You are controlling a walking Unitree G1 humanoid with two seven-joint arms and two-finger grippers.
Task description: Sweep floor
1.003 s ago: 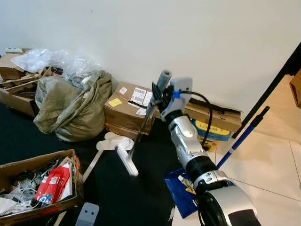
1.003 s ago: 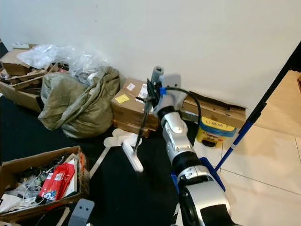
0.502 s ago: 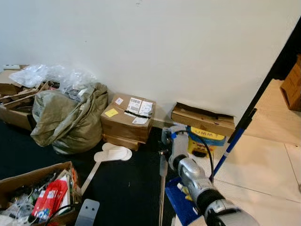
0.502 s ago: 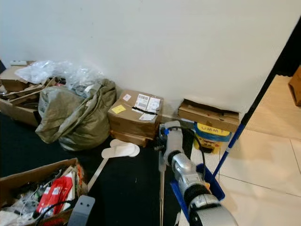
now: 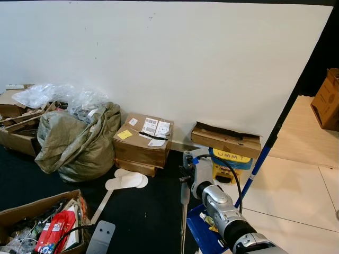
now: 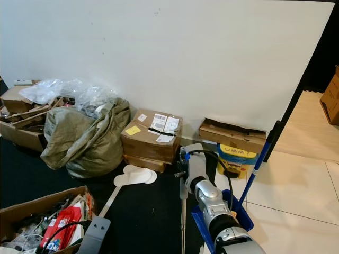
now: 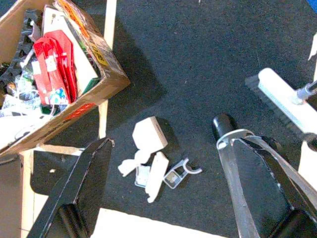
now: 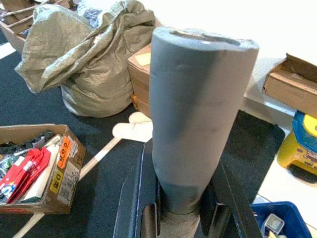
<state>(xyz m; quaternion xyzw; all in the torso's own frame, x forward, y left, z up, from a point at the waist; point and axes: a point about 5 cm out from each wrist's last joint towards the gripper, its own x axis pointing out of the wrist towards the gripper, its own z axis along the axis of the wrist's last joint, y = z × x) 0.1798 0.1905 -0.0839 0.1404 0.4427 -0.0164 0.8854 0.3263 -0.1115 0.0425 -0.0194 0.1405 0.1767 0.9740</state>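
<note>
Since the earlier frames, the right gripper (image 8: pixel 181 208) had swung down from in front of the taped cardboard box (image 5: pixel 142 144) to low over the dark carpet (image 5: pixel 143 211), its fingers clamped on the broom's grey foam handle (image 8: pixel 198 124), the shaft (image 5: pixel 184 222) running steeply down from it. The white broom head (image 7: pixel 285 104) rested on the carpet beside the left gripper (image 7: pixel 158 163), whose fingers stood wide apart above scattered white plastic scraps (image 7: pixel 151 166). An open carton of clutter (image 7: pixel 54 74) sat nearby. Against the white wall (image 5: pixel 175 58) slumped a grey-green sack (image 5: pixel 77 137); white slippers (image 5: pixel 126 180) lay before it. Pale tiles (image 5: pixel 302 196) lay to the right, with a blue long-handled dustpan at the carpet's edge.
</note>
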